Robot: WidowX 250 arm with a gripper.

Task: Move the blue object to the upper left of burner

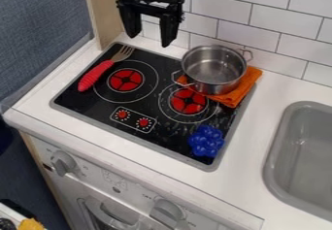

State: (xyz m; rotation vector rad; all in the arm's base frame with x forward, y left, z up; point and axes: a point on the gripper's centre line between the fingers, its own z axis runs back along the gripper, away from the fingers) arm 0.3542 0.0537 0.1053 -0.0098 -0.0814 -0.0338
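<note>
My gripper [150, 40]: one, empty, fingers spread, above the back of the cooktop [81, 103]. Blue object [207, 141]: one, lobed, at its near right corner. Risks: rounded lobes may slip my pinch; carried low, may clip the pot [214, 69].

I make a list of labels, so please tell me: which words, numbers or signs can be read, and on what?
None can be read.
Oven front: small marks by both dials and between them, too small to read.
Stove top: tiny white marks around two red knobs, also too small.
</note>
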